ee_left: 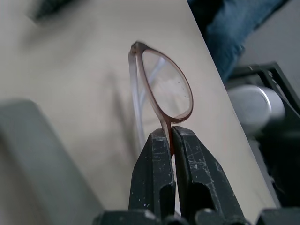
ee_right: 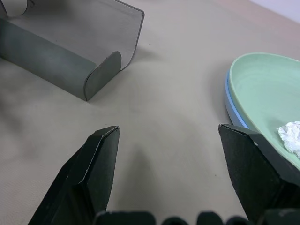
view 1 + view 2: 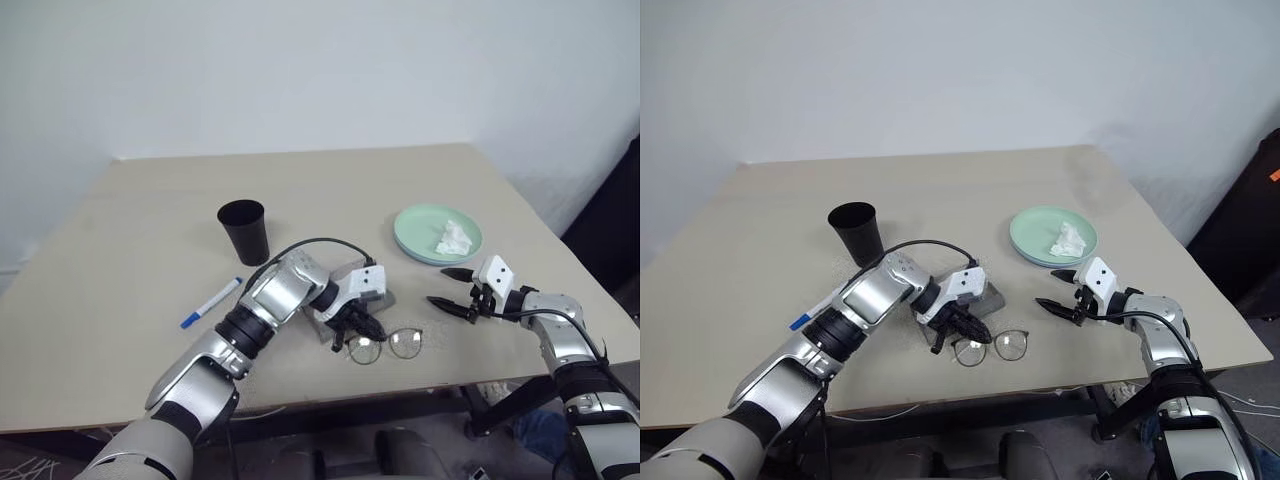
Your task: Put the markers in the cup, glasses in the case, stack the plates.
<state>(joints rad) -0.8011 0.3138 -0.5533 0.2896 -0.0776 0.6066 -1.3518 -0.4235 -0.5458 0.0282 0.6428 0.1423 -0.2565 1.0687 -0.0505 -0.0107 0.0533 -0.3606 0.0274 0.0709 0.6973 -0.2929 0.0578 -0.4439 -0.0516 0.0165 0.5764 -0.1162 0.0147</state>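
Note:
My left gripper (image 3: 356, 330) is shut on the rim of the glasses (image 3: 405, 343), beside one lens (image 1: 166, 86), near the table's front edge. The grey case (image 2: 56, 61) lies open just behind them, partly hidden by my left hand. Left of the case lies a marker (image 3: 211, 302) with a blue cap, and the black cup (image 3: 243, 230) stands upright behind it. The mint green plate (image 3: 412, 226) sits on the light blue plate (image 2: 230, 101) at the right. My right gripper (image 3: 455, 291) hovers open in front of the plates, with nothing between its fingers.
A crumpled white tissue (image 3: 453, 238) lies on the green plate. The table's front edge (image 3: 400, 392) runs close below the glasses. Bare tabletop (image 3: 330, 190) stretches behind the cup and plates up to the white wall.

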